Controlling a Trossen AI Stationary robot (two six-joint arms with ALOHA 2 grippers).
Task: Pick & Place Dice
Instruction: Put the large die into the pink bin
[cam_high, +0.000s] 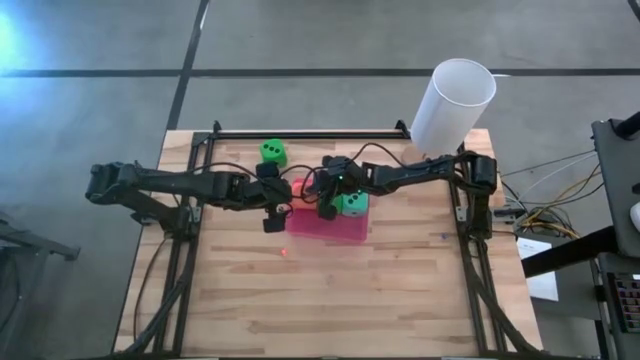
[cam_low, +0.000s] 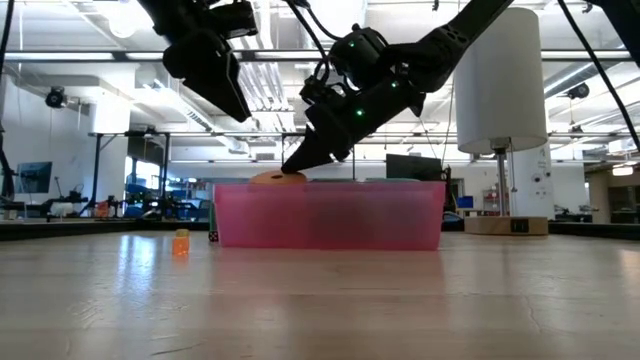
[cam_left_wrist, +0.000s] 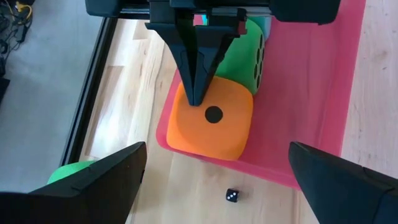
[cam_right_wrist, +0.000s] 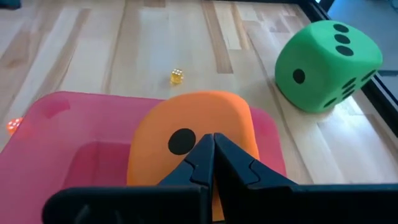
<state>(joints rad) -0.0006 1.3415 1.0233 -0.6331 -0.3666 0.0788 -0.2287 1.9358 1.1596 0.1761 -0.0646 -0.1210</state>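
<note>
Right hand (cam_right_wrist: 213, 149), fingers pressed together, tip resting on the top face of the soft orange die with one black pip (cam_left_wrist: 211, 121), which sits in the left end of the pink rectangular bin (cam_high: 345, 228) near the counter's far-middle. Left hand (cam_high: 273, 212), fingers spread wide, hovers just beside that end, holding nothing.

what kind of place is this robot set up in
Probably a robotics lab or workshop hall: a wooden table on a concrete floor, with ceiling strip lights and workbenches behind.
</note>
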